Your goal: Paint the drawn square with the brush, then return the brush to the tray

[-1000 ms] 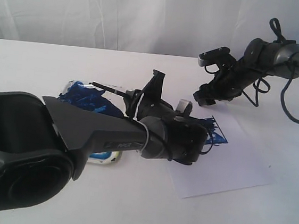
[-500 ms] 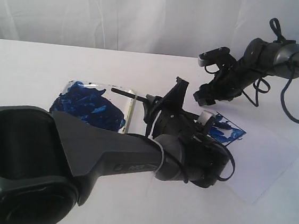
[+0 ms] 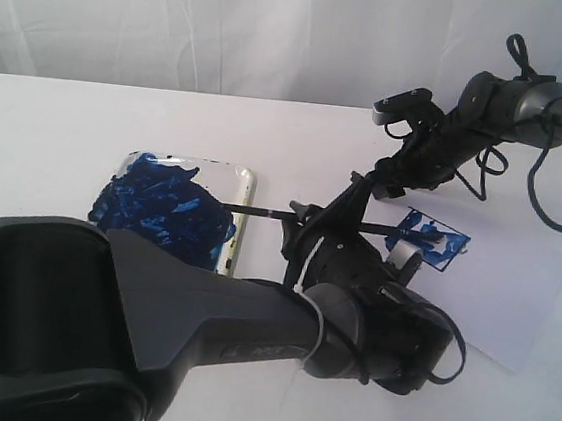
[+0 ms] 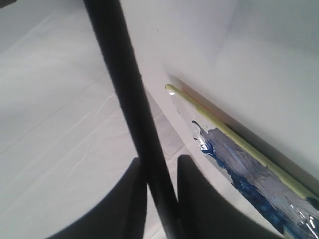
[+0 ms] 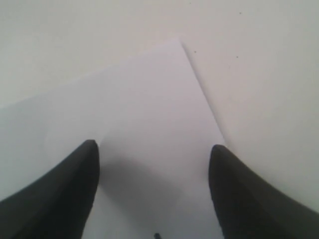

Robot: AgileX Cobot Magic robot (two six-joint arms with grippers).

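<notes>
Left wrist view: my left gripper (image 4: pixel 160 160) has the brush (image 4: pixel 130 99) between its two fingers, which sit close against the shaft on both sides. I read that as a closed grip on the brush. Ahead of the fingers and off to one side lies the tray (image 4: pixel 214 121), with its pale rim and blue smears showing.

Exterior view: the brush reaches down to the square with its bristles, crosswise in the grip. One end reaches about to the tray's near rim. The other end points at the square (image 3: pixel 429 236), which lies on the far side of the gripper from the tray.

The square is well smeared with blue, but white gaps remain, so I judge the painting still under way.

Right wrist view: my right gripper (image 5: pixel 153 146) hovers over the paper (image 5: pixel 149 99), fingers wide apart and holding nothing.

Next move, as I judge it:
- Go on painting the square, and once it is filled carry the brush sideways until it is wholly over the tray.
- Turn it to lie along the tray's long side.
- Lower it inside the rim.
- Only then open the fingers.
</notes>
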